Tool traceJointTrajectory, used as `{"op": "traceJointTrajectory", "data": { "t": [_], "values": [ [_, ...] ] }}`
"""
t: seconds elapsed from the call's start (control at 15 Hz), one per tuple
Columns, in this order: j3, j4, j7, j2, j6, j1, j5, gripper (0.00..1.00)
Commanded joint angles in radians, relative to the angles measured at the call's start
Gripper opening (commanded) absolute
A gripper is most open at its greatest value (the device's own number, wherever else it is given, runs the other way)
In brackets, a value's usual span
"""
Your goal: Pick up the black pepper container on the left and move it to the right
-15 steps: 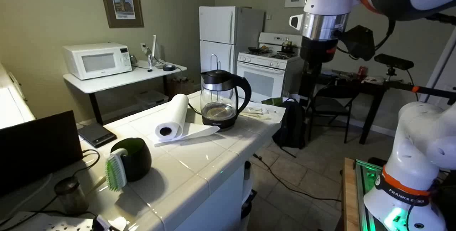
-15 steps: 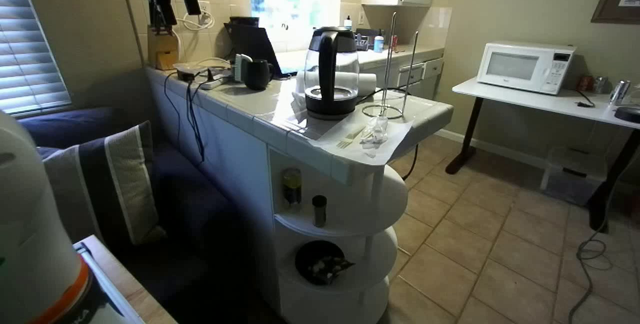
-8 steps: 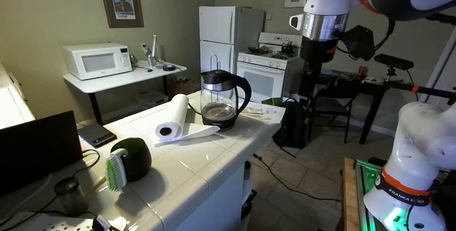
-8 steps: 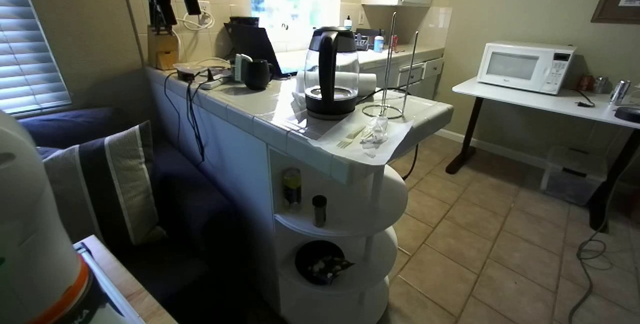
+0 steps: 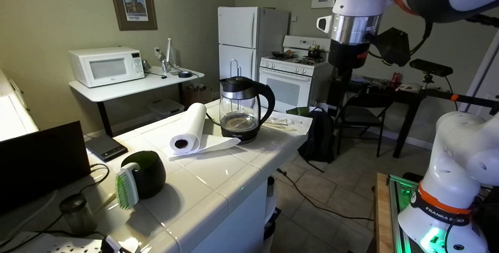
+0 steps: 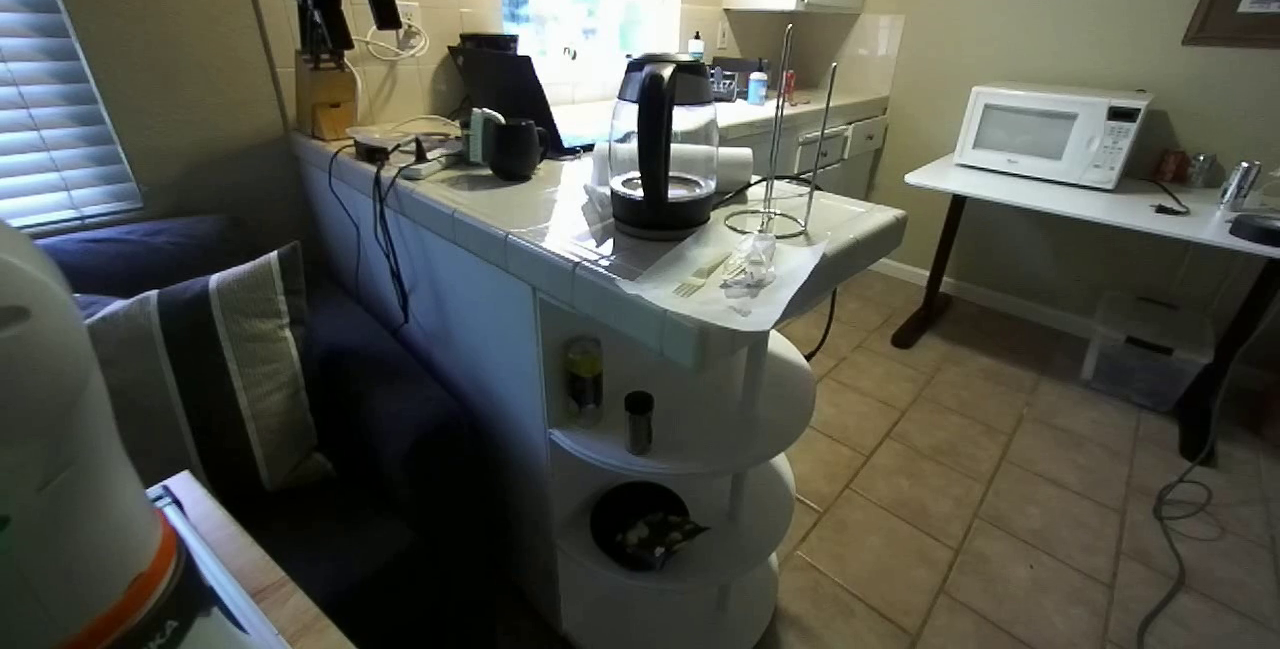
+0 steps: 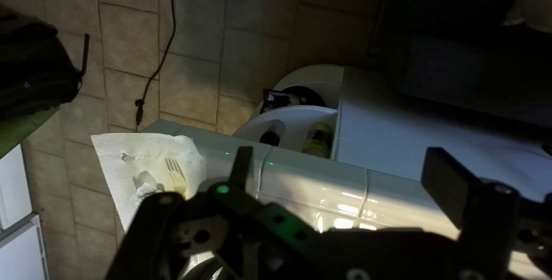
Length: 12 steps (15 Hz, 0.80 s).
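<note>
Dim light lay over the tiled tabletop [image 5: 222,167], and near the laptop [image 5: 43,163] stood what looked, in that murky corner, like the black pepper container [image 5: 78,214], upright. Well away hung the fingers [image 7: 446,185], spread wide, nothing between them! Trouble lurked on the approach: a cable [image 5: 108,172] ran close by and could snag a low reach, while the green brush [image 5: 125,188] rested against the dark mug [image 5: 151,181], ripe for a knock if the grasp came down off-centre. Then the carry right: too low, and it might clip the glass kettle [image 5: 239,108] or drag the paper towel [image 5: 191,124]. And a lookalike cylinder [image 6: 639,422] on the shelf [image 6: 720,434] underneath could invite the wrong pick.
</note>
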Motion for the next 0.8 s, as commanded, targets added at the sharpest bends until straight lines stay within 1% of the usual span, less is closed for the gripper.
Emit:
{"op": "traceJointTrajectory", "data": {
  "t": [0.0,0.13,0.2,0.27,0.4,0.47,0.73],
  "values": [
    [-0.017,0.004,0.012,0.008,-0.004,0.025,-0.011,1.00],
    [-0.008,0.020,0.014,0.032,0.004,0.024,-0.013,1.00],
    [0.012,0.068,0.033,0.098,0.013,0.020,-0.003,1.00],
    [0.020,0.094,0.043,0.136,0.024,0.022,0.006,1.00],
    [0.052,0.185,0.054,0.266,0.049,0.030,0.007,1.00],
    [0.089,0.219,0.034,0.313,0.063,0.001,0.029,1.00],
    [0.173,0.379,0.022,0.551,0.027,-0.004,0.018,1.00]
  ]
}}
